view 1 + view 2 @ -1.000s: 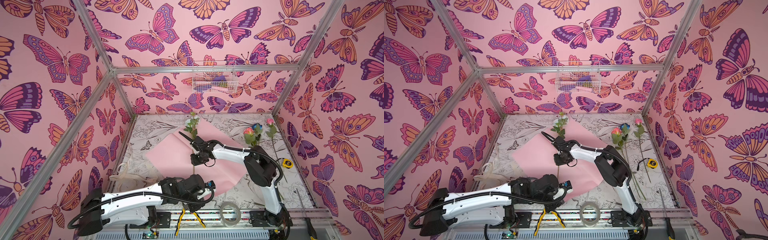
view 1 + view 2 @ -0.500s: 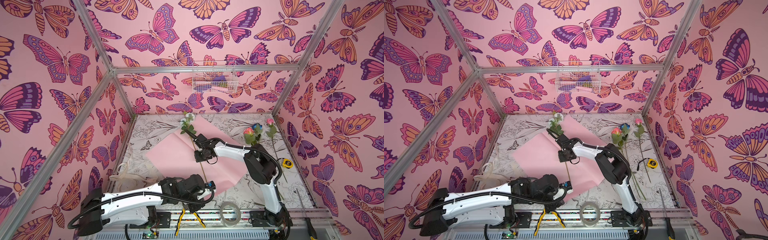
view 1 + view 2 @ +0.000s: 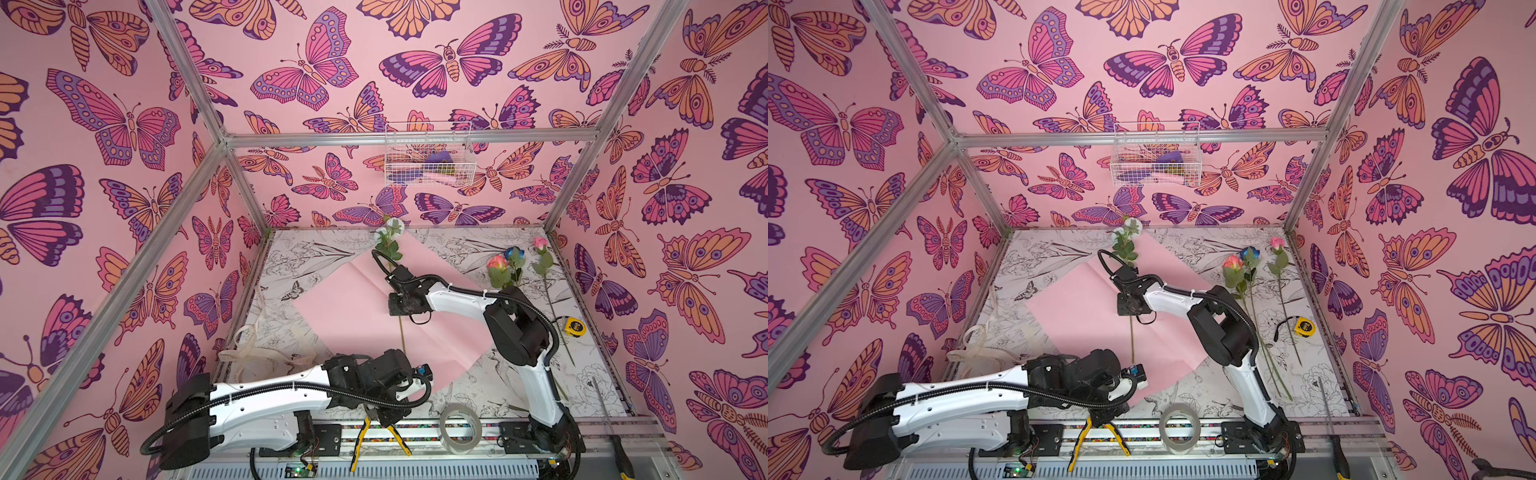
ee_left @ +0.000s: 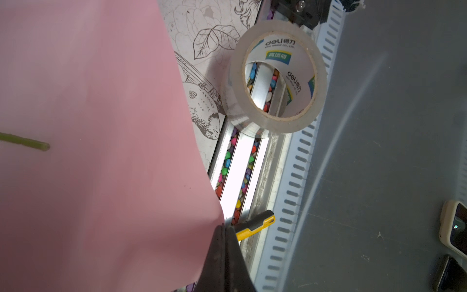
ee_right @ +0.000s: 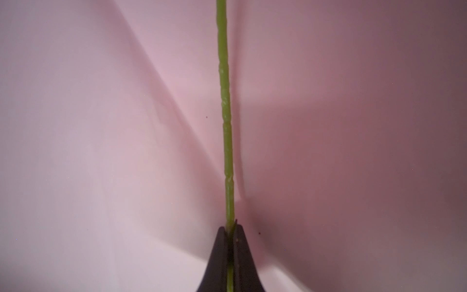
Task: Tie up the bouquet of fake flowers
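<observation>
Stage: early; no cone is formed and nothing is tied.
Right pincer (image 5: 230,228): clamped narrow on the green stem of the white rose (image 3: 390,249), which lies along the sheet's middle, head at the far corner.
Left pincer (image 4: 225,227): closed on the near corner of the pink paper sheet (image 3: 353,307), apparently holding it slightly raised.
Paper: spread open as a diamond mid-desk (image 3: 457,249), unrolled.
Other flowers: the coral-pink rose (image 3: 496,262), blue rose (image 3: 513,252) and pink rose (image 3: 540,243) lie on the desk to the right, off the sheet.
Ribbon: the cream ribbon (image 3: 249,353) sits in a loose heap left of the sheet, untouched.
Left to do: place three roses, roll the paper, tie the ribbon.
</observation>
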